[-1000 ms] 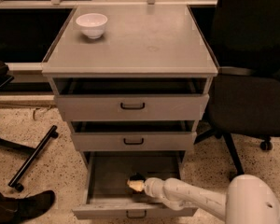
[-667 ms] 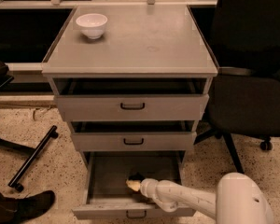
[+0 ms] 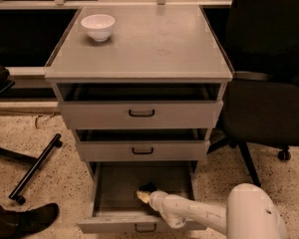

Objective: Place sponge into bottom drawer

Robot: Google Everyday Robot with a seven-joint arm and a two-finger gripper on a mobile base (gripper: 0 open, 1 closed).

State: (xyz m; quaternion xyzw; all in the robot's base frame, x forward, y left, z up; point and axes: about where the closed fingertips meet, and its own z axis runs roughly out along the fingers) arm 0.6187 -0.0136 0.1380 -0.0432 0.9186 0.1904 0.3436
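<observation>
Gripper (image 3: 148,197) at the tip of the white arm (image 3: 199,214) was what we noted first: it sat inside the bottom drawer (image 3: 117,190), low over the drawer's floor and a little right of its middle. The arm reached in from the lower right, crossing above the drawer's front edge. We could not tell whether the gripper was open or closed, since its end merged with what lay against it.

That thing was the sponge (image 3: 143,193). We saw it right at the gripper's tip, touching it, with the dark scouring layer uppermost and the pale yellow foam showing below and to the left. It was within the bottom drawer's walls, nearer the front than the back. Whether it rested on the drawer floor or was lifted just off it, we could not make out.

The bottom drawer was pulled well out, its flat grey front and small black handle at the lower edge of the view. Above it, the middle drawer (image 3: 142,151) and the top drawer (image 3: 139,114) each stood slightly open, with a dark gap showing over each front.

On the grey cabinet top (image 3: 154,49) a white bowl (image 3: 97,27) stood upright near the back left corner. A black office chair (image 3: 269,108) stood just beside the cabinet on the right, and a black bar (image 3: 35,168) lay on the speckled floor (image 3: 25,133) to the left.
</observation>
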